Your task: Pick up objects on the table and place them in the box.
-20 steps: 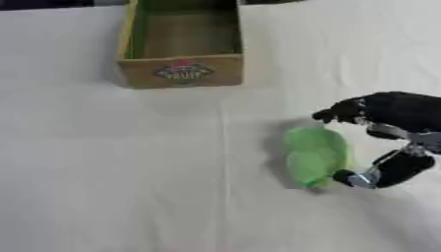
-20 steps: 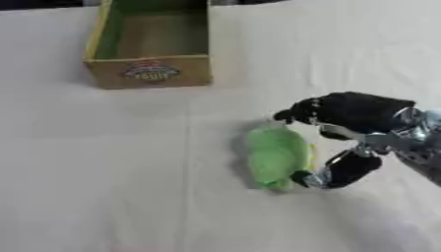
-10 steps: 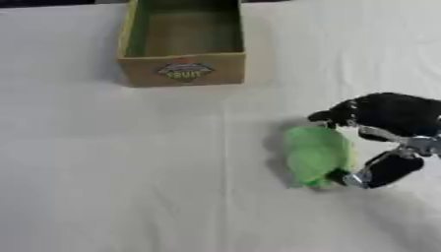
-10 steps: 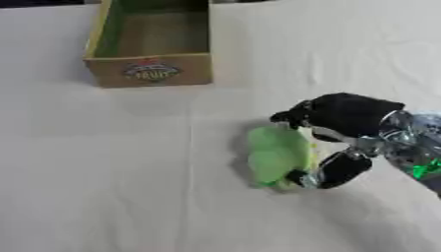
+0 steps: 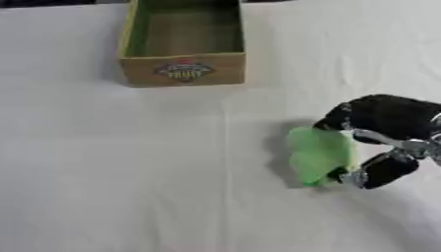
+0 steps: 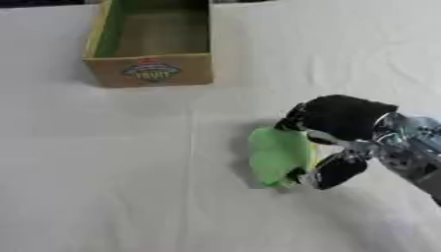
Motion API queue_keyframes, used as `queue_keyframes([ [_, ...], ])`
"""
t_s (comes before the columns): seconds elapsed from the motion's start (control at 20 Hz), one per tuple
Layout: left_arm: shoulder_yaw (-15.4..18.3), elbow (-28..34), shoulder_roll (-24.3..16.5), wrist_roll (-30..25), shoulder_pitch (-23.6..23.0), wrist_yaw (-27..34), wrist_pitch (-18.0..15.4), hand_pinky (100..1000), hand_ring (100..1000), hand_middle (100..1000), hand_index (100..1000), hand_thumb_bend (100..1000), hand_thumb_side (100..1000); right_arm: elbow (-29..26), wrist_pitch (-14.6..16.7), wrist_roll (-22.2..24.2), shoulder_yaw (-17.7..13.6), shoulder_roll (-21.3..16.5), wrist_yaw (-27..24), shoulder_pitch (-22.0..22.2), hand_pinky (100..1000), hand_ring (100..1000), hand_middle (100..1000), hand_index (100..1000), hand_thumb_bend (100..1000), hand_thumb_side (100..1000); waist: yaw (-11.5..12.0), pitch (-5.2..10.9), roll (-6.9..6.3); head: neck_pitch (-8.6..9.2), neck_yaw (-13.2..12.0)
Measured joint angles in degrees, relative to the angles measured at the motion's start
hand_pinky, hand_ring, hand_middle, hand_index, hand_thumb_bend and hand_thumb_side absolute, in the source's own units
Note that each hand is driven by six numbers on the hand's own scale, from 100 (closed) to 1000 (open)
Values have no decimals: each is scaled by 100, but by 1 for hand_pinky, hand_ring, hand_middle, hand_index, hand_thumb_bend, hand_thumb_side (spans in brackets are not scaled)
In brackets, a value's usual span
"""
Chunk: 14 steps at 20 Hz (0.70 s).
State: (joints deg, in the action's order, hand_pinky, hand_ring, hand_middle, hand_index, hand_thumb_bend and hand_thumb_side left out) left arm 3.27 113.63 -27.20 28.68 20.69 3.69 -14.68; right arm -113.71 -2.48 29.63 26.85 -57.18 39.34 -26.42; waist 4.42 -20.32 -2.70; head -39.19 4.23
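Your right hand (image 6: 340,133) curled around the green object (image 6: 277,156); you needed a secure hold before lifting toward the box (image 6: 151,69).

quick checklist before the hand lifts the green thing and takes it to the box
1. Right hand at the green object: ok, fingers curl over its top, thumb at its lower edge.
2. Object off the table: not ok, it looks to lie on the cloth.
3. Grip closed enough to lift: cannot tell, the contact side is hidden.
4. Box open with room inside: ok, it looks empty.
5. Path from object to box clear: ok, only bare cloth between them.
6. Left hand out of the way: ok, it shows in neither view.
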Motion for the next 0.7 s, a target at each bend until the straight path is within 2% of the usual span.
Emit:
queue_keyframes([
  [0.1, 0, 0, 0, 0, 0, 2, 0, 676, 846, 841, 879, 100, 1000, 0, -12, -102, -5, 0, -72, -5, 612, 649, 525, 683, 100, 256, 0, 0, 0, 0, -1],
  [0.3, 0, 0, 0, 0, 0, 2, 0, 676, 846, 841, 879, 100, 1000, -1, -35, -282, -59, 0, -269, -27, 587, 629, 515, 674, 100, 145, -11, 1, 0, 0, -2],
  [0.7, 0, 0, 0, -4, -1, 4, -5, 676, 846, 841, 880, 100, 1000, -2, -73, -650, -302, 0, -551, -267, 558, 597, 479, 632, 100, 102, -45, 23, -1, 1, -2],
])
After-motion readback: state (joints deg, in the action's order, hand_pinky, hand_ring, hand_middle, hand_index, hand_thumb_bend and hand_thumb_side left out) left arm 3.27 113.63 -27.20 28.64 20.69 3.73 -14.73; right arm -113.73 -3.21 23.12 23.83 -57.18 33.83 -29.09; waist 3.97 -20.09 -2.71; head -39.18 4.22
